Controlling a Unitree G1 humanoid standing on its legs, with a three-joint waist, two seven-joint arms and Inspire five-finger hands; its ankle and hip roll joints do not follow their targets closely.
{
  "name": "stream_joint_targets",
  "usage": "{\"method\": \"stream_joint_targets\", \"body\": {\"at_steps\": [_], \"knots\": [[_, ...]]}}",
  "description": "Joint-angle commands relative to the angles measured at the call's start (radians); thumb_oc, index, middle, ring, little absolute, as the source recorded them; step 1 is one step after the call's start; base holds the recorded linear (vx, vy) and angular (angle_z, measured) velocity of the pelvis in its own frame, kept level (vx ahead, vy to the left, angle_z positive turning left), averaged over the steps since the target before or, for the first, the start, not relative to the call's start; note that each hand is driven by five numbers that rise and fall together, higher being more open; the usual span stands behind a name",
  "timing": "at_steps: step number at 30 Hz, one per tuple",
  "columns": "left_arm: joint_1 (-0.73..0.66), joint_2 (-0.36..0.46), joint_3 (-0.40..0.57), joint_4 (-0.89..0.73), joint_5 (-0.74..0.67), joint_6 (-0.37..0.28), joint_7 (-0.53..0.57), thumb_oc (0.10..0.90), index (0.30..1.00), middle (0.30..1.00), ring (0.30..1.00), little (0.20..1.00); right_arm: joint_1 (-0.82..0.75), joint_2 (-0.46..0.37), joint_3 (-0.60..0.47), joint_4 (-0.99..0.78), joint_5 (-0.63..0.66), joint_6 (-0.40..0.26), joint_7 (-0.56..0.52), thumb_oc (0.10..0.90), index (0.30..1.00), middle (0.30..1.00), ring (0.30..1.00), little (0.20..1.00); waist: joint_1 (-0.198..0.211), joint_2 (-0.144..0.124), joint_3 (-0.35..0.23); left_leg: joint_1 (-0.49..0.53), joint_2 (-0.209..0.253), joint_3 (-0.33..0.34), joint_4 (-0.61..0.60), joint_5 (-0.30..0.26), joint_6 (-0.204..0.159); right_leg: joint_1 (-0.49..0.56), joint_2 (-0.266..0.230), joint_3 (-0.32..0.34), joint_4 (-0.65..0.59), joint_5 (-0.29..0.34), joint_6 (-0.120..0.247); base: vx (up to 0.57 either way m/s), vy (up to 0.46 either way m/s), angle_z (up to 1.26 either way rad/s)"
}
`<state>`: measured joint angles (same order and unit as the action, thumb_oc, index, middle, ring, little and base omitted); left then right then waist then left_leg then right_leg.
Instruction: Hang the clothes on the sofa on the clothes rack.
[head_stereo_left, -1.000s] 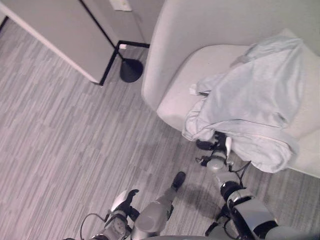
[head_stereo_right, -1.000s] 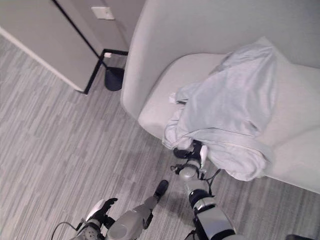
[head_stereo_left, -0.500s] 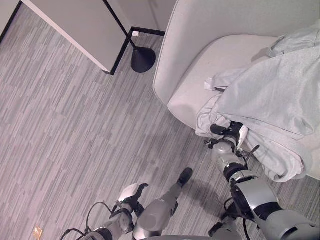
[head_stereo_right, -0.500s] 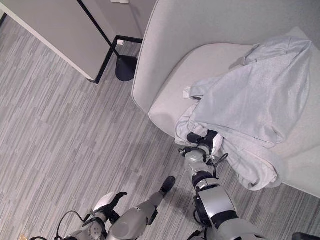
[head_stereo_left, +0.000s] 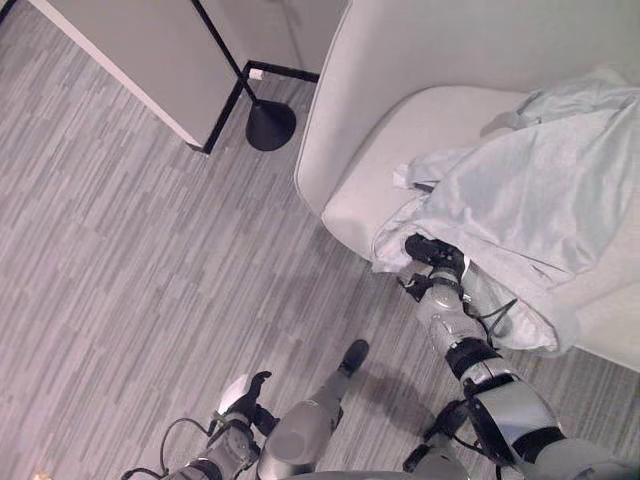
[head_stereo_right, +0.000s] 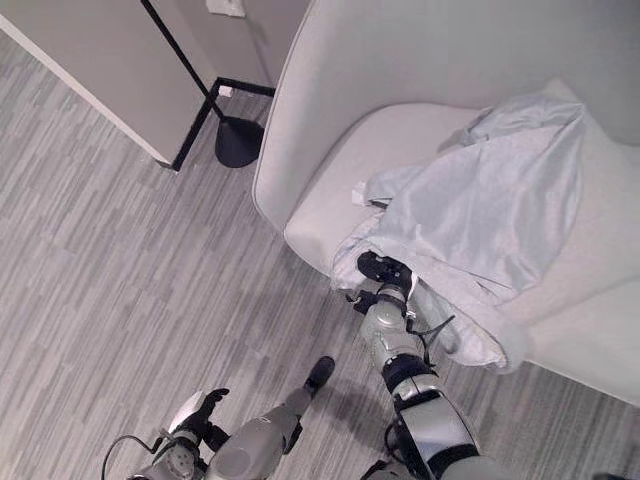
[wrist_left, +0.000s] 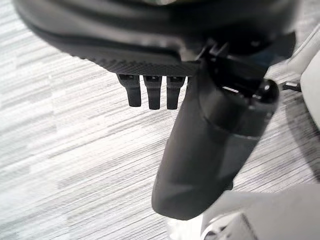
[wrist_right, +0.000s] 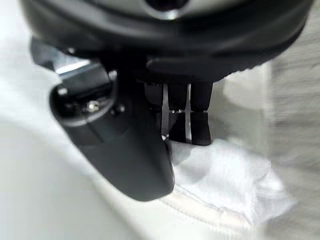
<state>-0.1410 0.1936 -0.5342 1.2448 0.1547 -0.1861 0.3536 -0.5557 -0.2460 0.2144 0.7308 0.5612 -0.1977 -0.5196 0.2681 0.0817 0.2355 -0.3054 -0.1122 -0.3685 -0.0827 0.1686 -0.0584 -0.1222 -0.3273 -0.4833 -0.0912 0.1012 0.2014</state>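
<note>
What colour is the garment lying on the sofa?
Pale grey garment, plain with no pattern; clearest in the right eye view.

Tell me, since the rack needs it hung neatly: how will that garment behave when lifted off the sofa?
Probably floppy: the garment lies crumpled in soft folds and droops over the sofa edge. Likely light, being thin cloth. It may trail or bunch, since the right hand meets only its lower hem.

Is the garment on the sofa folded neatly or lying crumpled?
Crumpled: the garment lies bunched on the sofa, one edge hanging over the seat front.
</note>
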Motion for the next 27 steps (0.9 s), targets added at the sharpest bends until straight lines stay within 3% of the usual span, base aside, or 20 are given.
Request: {"method": "stream_joint_targets", "body": {"at_steps": [1, 6, 10, 13, 20, 27], "knots": [[0.058, -0.007, -0.032, 0.006, -0.009, -0.003, -0.01, 0.8, 0.9, 0.9, 0.9, 0.9, 0.012, -0.059, -0.013, -0.248, -0.083, -0.13, 0.04, 0.4, 0.3, 0.3, 0.3, 0.3, 0.042, -0.059, -0.097, 0.007, 0.027, -0.026, -0.005, -0.118, -0.01, 0.114, -0.137, -0.041, 0.01, 0.098, 0.06, 0.0, 0.0, 0.0], [0.115, 0.057, 0.02, -0.125, -0.028, 0.003, -0.071, 0.8, 0.9, 0.9, 0.9, 0.9, 0.031, -0.157, -0.052, -0.514, -0.124, -0.124, 0.084, 0.4, 0.3, 0.3, 0.3, 0.3, 0.044, -0.103, -0.171, 0.064, 0.05, -0.019, -0.005, -0.13, -0.008, 0.17, -0.123, -0.043, 0.004, 0.067, 0.06, 0.06, -0.024, -0.05], [0.149, 0.092, 0.046, -0.22, -0.086, 0.013, -0.121, 0.8, 0.9, 0.9, 0.9, 0.9, -0.02, -0.208, -0.056, -0.579, -0.109, -0.117, 0.107, 0.4, 0.3, 0.3, 0.3, 0.3, 0.04, -0.124, -0.207, 0.105, 0.065, -0.007, -0.005, -0.14, -0.009, 0.201, -0.113, -0.035, 0.004, 0.053, 0.06, 0.05, -0.003, -0.07], [0.178, 0.171, 0.074, -0.435, -0.215, 0.018, -0.196, 0.8, 0.9, 0.9, 0.9, 0.9, -0.181, -0.273, -0.012, -0.631, -0.065, -0.089, 0.144, 0.4, 0.3, 0.3, 0.3, 0.3, 0.02, -0.143, -0.243, 0.163, 0.085, 0.023, -0.005, -0.154, -0.01, 0.231, -0.104, -0.011, 0.004, 0.047, 0.06, 0.03, 0.008, -0.27], [0.199, 0.345, 0.199, -0.862, -0.401, 0.005, -0.222, 0.8, 0.9, 0.9, 0.9, 0.9, -0.521, -0.297, 0.062, -0.498, -0.021, -0.057, 0.116, 0.4, 0.3, 0.3, 0.3, 0.3, -0.02, -0.165, -0.279, 0.259, 0.107, 0.074, -0.005, -0.179, -0.015, 0.28, -0.094, 0.04, 0.007, 0.051, 0.06, 0.01, 0.006, -0.22], [0.153, 0.366, 0.344, -1.027, -0.344, -0.05, -0.106, 0.8, 0.9, 0.9, 0.9, 0.9, -0.766, -0.322, 0.095, -0.353, -0.019, -0.065, 0.077, 0.4, 0.3, 0.3, 0.3, 0.3, -0.042, -0.19, -0.306, 0.313, 0.111, 0.092, -0.005, -0.196, -0.018, 0.301, -0.089, 0.071, 0.01, 0.051, 0.057, 0.02, -0.012, -0.13]]}}
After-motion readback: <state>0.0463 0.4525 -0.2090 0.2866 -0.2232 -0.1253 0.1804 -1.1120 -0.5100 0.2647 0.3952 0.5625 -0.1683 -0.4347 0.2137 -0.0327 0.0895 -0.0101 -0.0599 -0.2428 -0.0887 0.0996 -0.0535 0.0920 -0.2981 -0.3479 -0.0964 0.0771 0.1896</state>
